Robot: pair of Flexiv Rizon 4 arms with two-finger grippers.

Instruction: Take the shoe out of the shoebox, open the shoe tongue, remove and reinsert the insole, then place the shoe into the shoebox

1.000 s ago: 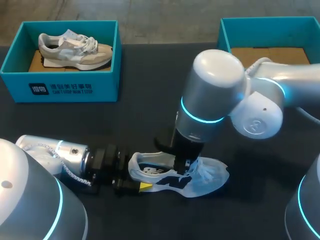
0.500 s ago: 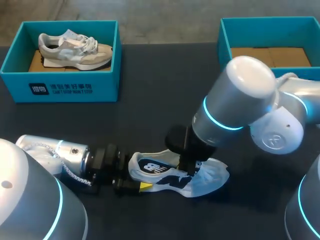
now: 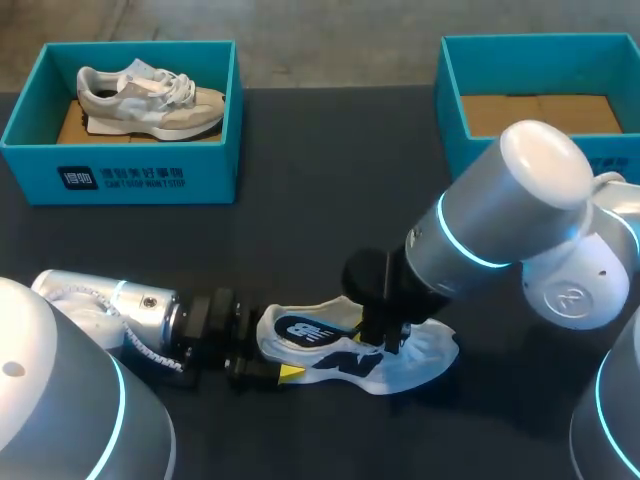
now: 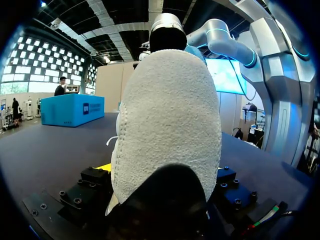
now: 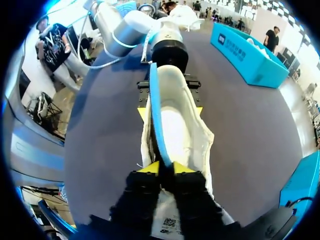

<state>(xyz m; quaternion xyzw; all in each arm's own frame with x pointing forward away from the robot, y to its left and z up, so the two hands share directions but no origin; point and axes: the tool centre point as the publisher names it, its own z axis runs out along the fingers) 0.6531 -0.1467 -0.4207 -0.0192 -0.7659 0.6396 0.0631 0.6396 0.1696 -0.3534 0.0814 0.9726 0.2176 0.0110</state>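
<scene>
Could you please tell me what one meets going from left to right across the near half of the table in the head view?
left arm → left claw → shoe → right arm. The right claw sits over the shoe, so it is left out of the order.

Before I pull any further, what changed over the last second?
The right arm swung its bulky joint rightward, off from above the shoe, while the right tool kept pinching the blue insole. The left tool stayed clamped on the shoe, which did not move; nor did the left shoebox or right shoebox.
</scene>
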